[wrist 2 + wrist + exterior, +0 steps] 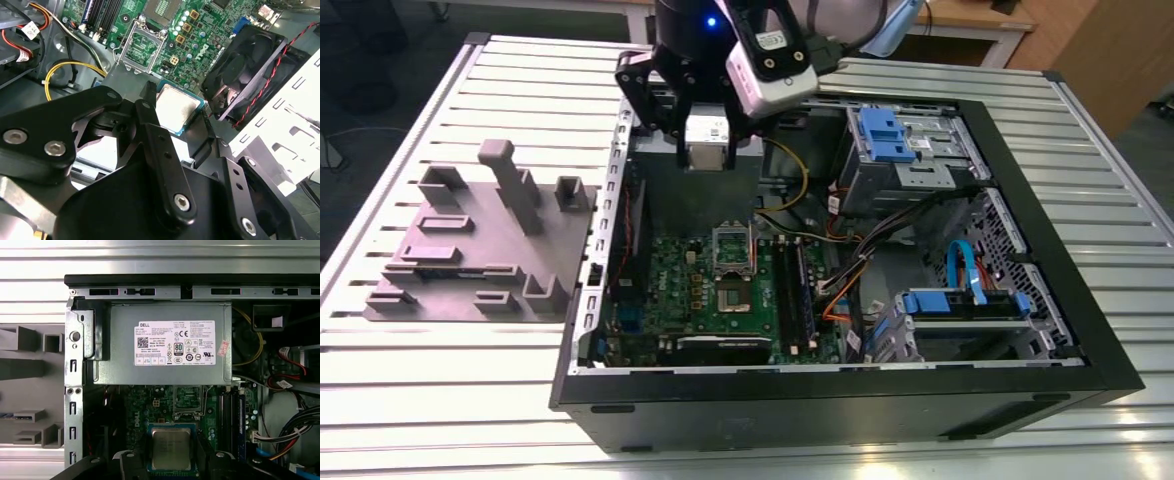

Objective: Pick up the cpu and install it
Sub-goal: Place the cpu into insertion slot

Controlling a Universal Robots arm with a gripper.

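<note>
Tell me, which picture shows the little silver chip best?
The first wrist view: the chip faces the camera squarely, held in the pincer. The second wrist view shows it slanted, partly behind a finger. The exterior view shows a small pale square.

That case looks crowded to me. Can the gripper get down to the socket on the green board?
Probably yes. The gripper, holding the cpu, hangs over the open case; the socket looks uncovered, and the cables lie to one side.

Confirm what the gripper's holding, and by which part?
The cpu, clamped by its two opposite side edges between the fingers of the gripper, metal top exposed.
</note>
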